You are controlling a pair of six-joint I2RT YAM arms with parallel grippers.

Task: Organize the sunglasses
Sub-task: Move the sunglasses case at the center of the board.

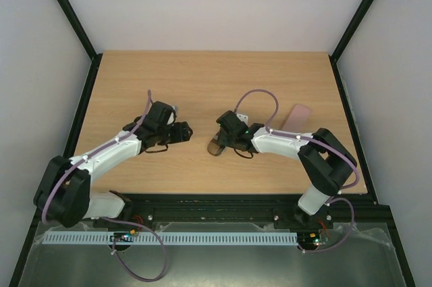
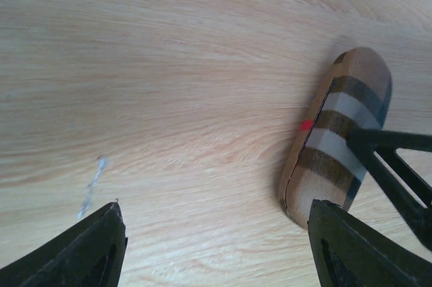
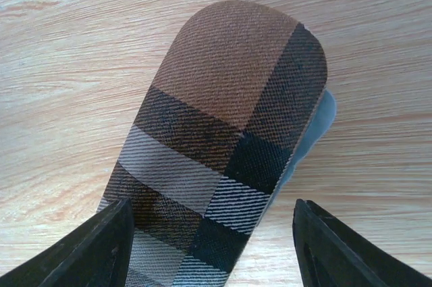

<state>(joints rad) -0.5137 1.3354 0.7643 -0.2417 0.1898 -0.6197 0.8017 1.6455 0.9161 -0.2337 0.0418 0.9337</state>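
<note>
A brown plaid case (image 1: 216, 146) lies on the wooden table between my two grippers. In the right wrist view the case (image 3: 223, 132) runs up between my right gripper's (image 3: 212, 202) open fingers, close to the left finger and well apart from the right one. A pale blue edge (image 3: 322, 119) shows along its side. My left gripper (image 2: 216, 209) is open over bare wood, with the case (image 2: 337, 138) to its right. A thin black wire outline (image 1: 156, 146) under my left wrist is the gripper's own cable.
A flat pink case (image 1: 298, 117) lies at the right, behind my right arm. A black finger of the right gripper (image 2: 398, 165) shows at the case in the left wrist view. A small pale smear (image 2: 94, 182) marks the wood.
</note>
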